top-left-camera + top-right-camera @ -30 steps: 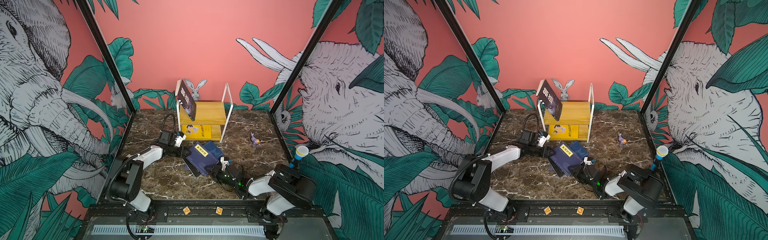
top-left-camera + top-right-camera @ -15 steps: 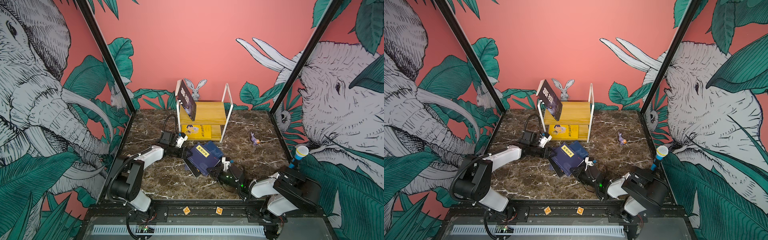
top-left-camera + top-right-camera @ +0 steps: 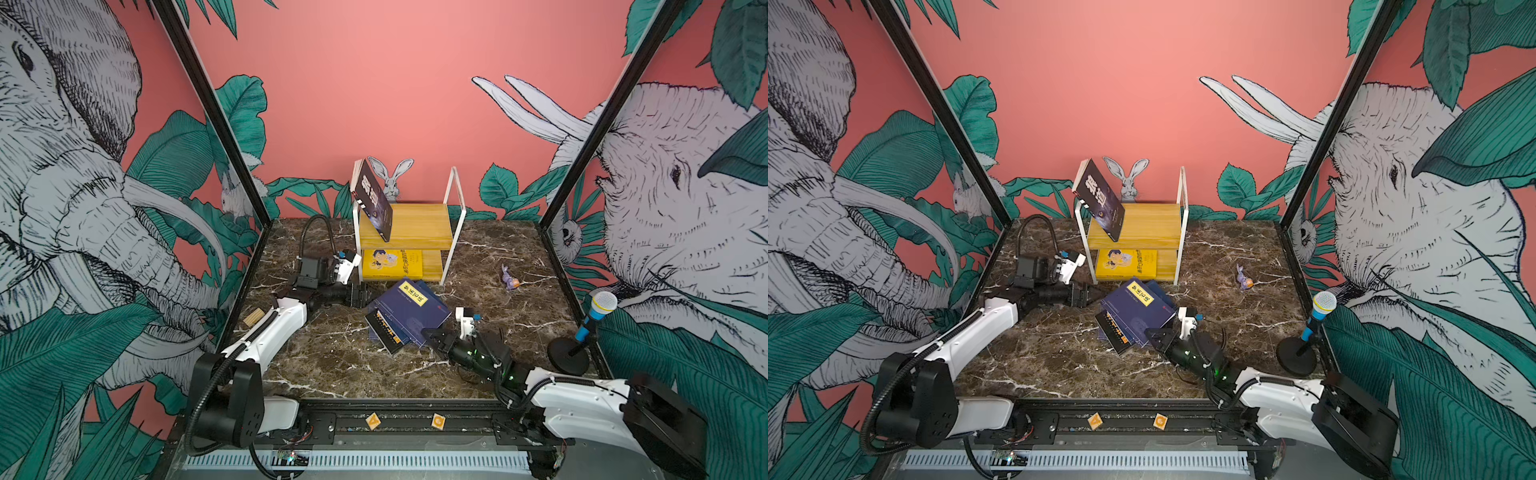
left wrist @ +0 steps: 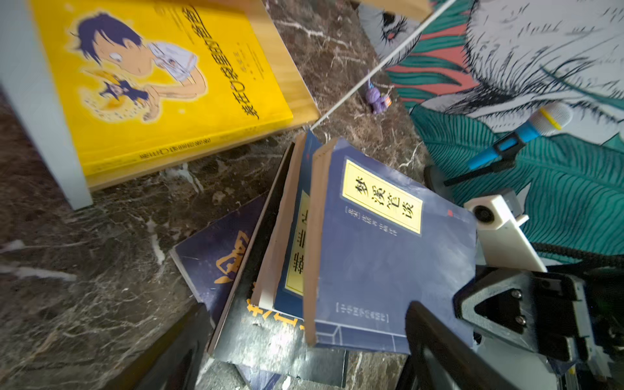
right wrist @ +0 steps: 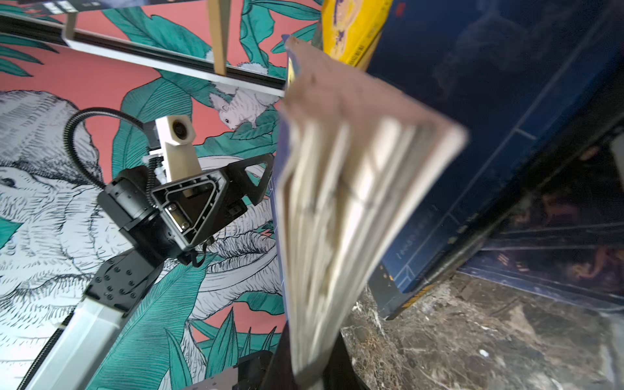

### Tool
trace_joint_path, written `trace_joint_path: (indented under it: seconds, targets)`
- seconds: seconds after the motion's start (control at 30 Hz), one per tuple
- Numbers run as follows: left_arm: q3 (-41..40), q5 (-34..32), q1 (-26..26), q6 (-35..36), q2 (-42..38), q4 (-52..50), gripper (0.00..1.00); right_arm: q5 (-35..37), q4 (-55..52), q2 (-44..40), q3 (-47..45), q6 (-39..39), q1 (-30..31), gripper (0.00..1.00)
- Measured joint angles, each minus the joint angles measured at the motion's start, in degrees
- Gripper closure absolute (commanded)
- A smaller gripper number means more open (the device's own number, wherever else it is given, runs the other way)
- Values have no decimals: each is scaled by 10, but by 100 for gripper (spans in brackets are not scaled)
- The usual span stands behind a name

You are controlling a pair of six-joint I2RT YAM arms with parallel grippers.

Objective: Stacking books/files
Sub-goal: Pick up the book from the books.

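Centre of the worktop [image 3: 332, 365], and the pile of books [image 3: 399, 328] lies fanned out, none of its edges lined up. The right pincer [image 3: 428, 334] is at the near corner of the top navy book [image 4: 388, 256], the one with the yellow title label. The right wrist view shows a block of page edges running straight down into the jaws, so it looks clamped on that book. The left pincer [image 3: 1094, 295] sits at the far side of the pile, jaws spread wide, nothing in them, just beside the books' edges.

I'd call this the squaring-up step: one book gripped, ready to be shifted onto its neighbours. Under it lies a second navy book [image 4: 297, 243] with its own label. Lower down, a black book [image 3: 388, 334] with orange lettering juts out toward the front. The next move calls for a small slide or lift of the top book until it sits square. That leaves the left side free to brace or nudge the pile.

Tight quarters, mind. The wooden rack [image 3: 415, 226] stands right behind the pile, with a yellow book [image 3: 392, 264] on its lower shelf and a dark book [image 3: 374, 199] leaning on the upper one. The left pincer is close to the rack's white leg. The purple toy [image 3: 509, 280] and the toy microphone [image 3: 598, 307] are well apart, no bother.
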Motion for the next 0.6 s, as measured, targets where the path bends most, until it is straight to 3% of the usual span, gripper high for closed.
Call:
trace_joint_path:
  seconds: [0.33,0.6]
  targets:
    - [2,113,48,-96,-69,44,9,-65,-30,-51,93,-73,0,100]
    - [96,197,48,-147,-35,44,30,-136,-47,-27,145,-101,0,100]
